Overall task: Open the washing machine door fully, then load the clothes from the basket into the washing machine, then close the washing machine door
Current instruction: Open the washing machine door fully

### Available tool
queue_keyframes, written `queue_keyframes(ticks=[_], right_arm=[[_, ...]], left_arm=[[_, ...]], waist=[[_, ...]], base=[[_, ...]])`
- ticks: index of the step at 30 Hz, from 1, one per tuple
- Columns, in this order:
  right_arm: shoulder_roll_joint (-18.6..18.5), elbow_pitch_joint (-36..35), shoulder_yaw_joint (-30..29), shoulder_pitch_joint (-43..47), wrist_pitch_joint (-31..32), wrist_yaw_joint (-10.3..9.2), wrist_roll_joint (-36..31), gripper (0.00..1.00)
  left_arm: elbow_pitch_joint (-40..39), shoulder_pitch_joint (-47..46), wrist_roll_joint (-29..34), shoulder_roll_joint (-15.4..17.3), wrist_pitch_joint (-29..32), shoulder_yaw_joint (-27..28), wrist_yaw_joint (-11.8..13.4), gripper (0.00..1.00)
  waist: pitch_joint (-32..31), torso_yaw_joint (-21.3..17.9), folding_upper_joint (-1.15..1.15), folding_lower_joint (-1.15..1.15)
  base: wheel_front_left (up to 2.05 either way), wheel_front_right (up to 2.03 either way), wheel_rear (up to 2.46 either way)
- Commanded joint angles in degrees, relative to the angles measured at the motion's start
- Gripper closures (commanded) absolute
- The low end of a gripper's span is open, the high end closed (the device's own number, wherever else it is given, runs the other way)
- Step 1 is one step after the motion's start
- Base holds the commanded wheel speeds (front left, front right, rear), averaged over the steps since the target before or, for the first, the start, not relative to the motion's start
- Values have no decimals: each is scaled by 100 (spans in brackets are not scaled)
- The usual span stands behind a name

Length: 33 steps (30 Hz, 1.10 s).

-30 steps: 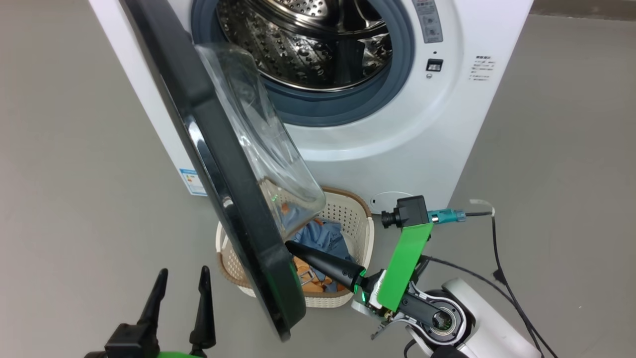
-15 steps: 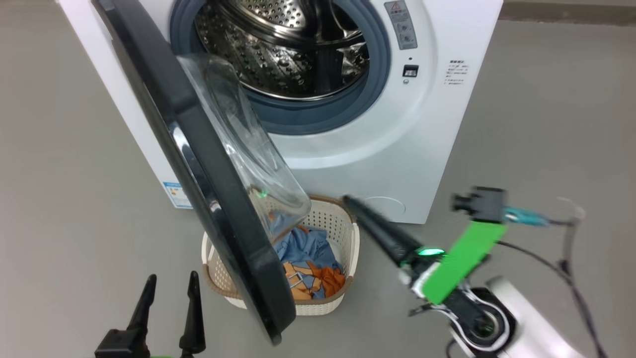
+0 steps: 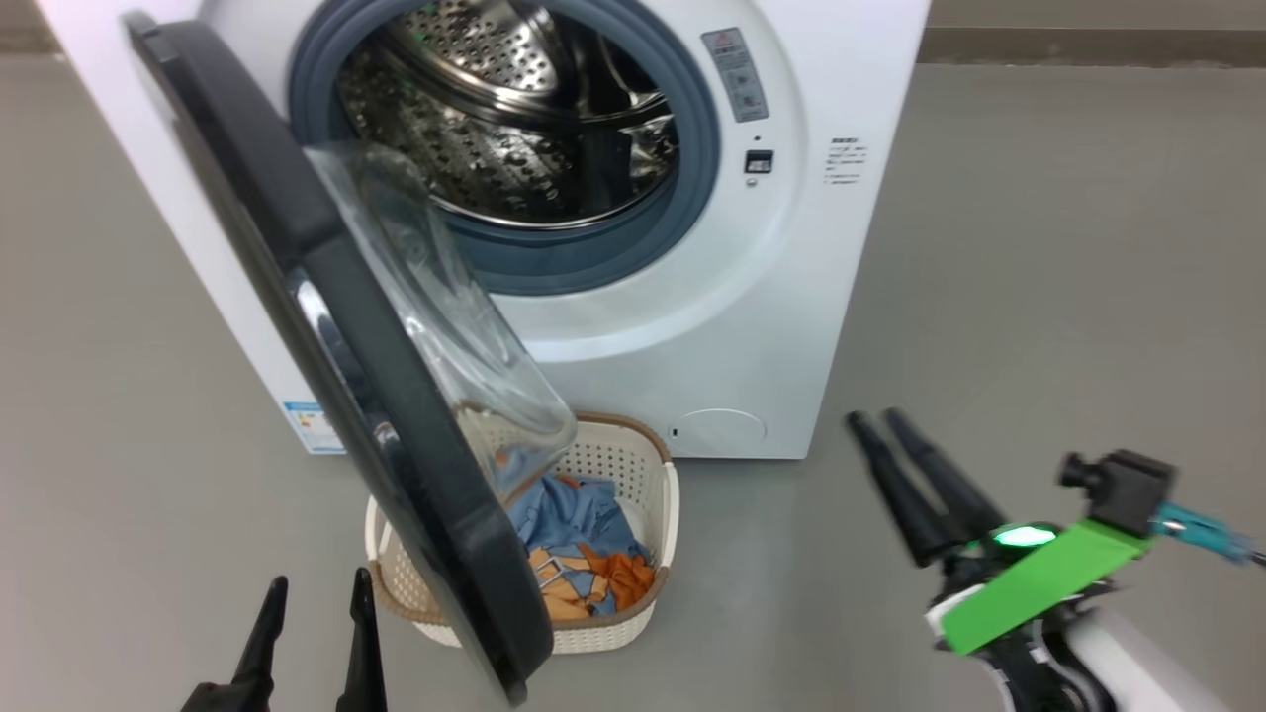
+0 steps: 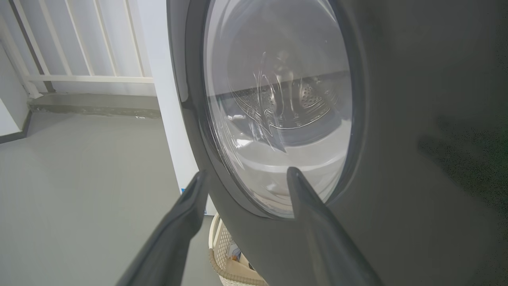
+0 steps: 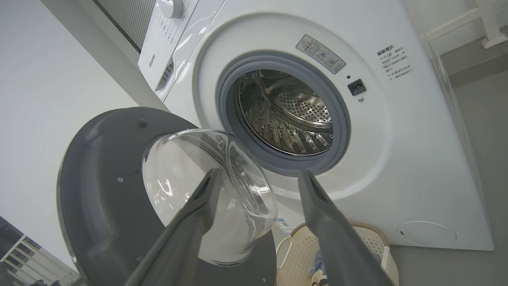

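The white washing machine point(image 3: 791, 297) stands with its steel drum point(image 3: 495, 148) exposed. The washing machine door point(image 3: 287, 227), black-rimmed with a clear glass bowl point(image 3: 435, 326), hangs partly open on the left, its lower edge over the basket point(image 3: 603, 633). Blue and orange clothes point(image 3: 574, 514) lie in the basket. My left gripper point(image 3: 318, 583) is open and empty just left of the door's lower edge; in the left wrist view the gripper point(image 4: 246, 174) faces the door's outer glass point(image 4: 278, 99). My right gripper point(image 3: 872, 417) is open and empty, right of the basket; in its own wrist view it point(image 5: 258, 172) points at the drum point(image 5: 285, 111).
Grey floor point(image 3: 1039, 247) stretches to the right of the machine and left of the door. A white railing point(image 4: 79, 43) and a low step stand behind at the left. A white wall point(image 5: 39, 79) flanks the machine, with a control panel point(image 5: 162, 39) above it.
My right gripper has pulled back from the door's lower edge over the basket, moved off to the right and gone from shut to open. The head camera has shifted; the door looks unmoved.
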Motion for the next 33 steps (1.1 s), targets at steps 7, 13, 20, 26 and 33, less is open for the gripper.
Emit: queue_keyframes(ticks=[7,13,20,26,33], right_arm=[[90,-275,-1036,695,-74,10,-1154,0],[309,-438,-1889,1230,-75,10,-2249,0],[818,-652,-2755,1836,-75,10,-3148,0],[1154,-719,-3138,2153,-75,10,-3607,0],[1308,-682,-3437,2342,-75,10,-4075,0]], left_arm=[[-139,-110,82,54,-37,236,-87,0],[-114,-113,90,54,-37,257,-99,0],[-84,-107,92,54,-37,273,-153,0],[-76,-43,61,54,-37,291,-191,0],[-75,-2,19,54,-37,286,-189,0]], waist=[[-93,-177,0,0],[-95,-193,0,0],[-105,-177,0,0],[-102,-226,0,0],[-99,-290,0,0]], base=[[0,0,0],[0,0,0],[0,0,0],[0,0,0],[0,0,0]])
